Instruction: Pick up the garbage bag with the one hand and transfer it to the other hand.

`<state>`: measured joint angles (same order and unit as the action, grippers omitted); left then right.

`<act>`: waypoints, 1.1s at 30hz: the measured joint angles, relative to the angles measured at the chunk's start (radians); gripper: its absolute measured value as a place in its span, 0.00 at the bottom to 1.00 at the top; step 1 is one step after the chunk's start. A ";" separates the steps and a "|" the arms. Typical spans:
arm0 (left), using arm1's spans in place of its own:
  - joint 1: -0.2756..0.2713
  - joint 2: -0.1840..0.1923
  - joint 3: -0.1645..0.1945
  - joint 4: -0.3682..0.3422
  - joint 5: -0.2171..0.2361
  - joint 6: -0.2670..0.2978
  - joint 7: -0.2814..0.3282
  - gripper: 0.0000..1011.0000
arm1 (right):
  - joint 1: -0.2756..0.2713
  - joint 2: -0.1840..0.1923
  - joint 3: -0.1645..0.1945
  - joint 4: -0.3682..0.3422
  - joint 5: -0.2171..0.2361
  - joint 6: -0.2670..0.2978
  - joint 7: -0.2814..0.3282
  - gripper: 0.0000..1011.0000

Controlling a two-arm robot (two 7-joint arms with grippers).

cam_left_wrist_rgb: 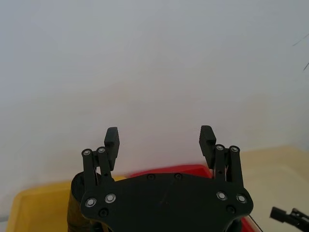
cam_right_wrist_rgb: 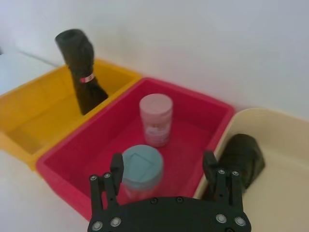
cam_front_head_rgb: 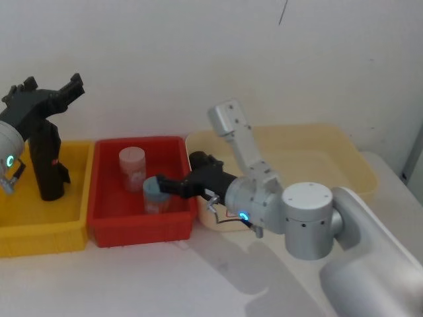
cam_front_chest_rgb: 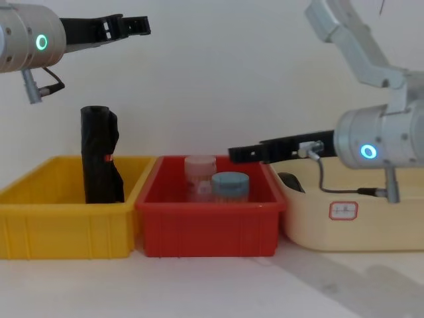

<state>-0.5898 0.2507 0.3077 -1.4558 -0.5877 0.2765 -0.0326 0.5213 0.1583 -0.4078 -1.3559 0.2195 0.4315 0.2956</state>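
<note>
The garbage bag (cam_front_head_rgb: 47, 162) is a tall black crinkled roll with a small red mark, standing upright in the yellow bin (cam_front_head_rgb: 39, 238). It also shows in the chest view (cam_front_chest_rgb: 99, 156) and the right wrist view (cam_right_wrist_rgb: 81, 72). My left gripper (cam_front_head_rgb: 56, 92), with the green ring light at its wrist, hovers above the bag's top and is clear of it. Its fingers stand wide open and hold nothing (cam_left_wrist_rgb: 159, 137). My right gripper (cam_front_head_rgb: 162, 185) reaches out low over the red bin (cam_front_head_rgb: 109, 231), open and empty (cam_right_wrist_rgb: 162, 166).
In the red bin stand a pink-lidded jar (cam_front_head_rgb: 131, 165) and a blue-lidded jar (cam_front_head_rgb: 156, 191), right under the right fingers. A second black roll (cam_right_wrist_rgb: 244, 157) lies in the beige bin (cam_front_head_rgb: 344, 158). A white wall rises close behind the bins.
</note>
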 joint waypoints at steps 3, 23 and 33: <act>0.000 0.000 0.000 0.000 0.001 0.000 0.001 0.99 | 0.015 -0.010 -0.016 0.020 -0.006 0.011 0.010 0.99; 0.000 0.000 -0.001 0.000 0.002 0.000 0.004 0.99 | 0.101 -0.059 -0.073 0.141 -0.038 0.050 0.048 0.99; 0.000 0.000 0.000 0.000 0.002 0.000 0.004 0.99 | 0.133 -0.074 -0.094 0.204 -0.066 0.031 0.048 0.99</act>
<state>-0.5898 0.2508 0.3072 -1.4557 -0.5856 0.2767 -0.0283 0.6548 0.0840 -0.5022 -1.1516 0.1530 0.4627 0.3439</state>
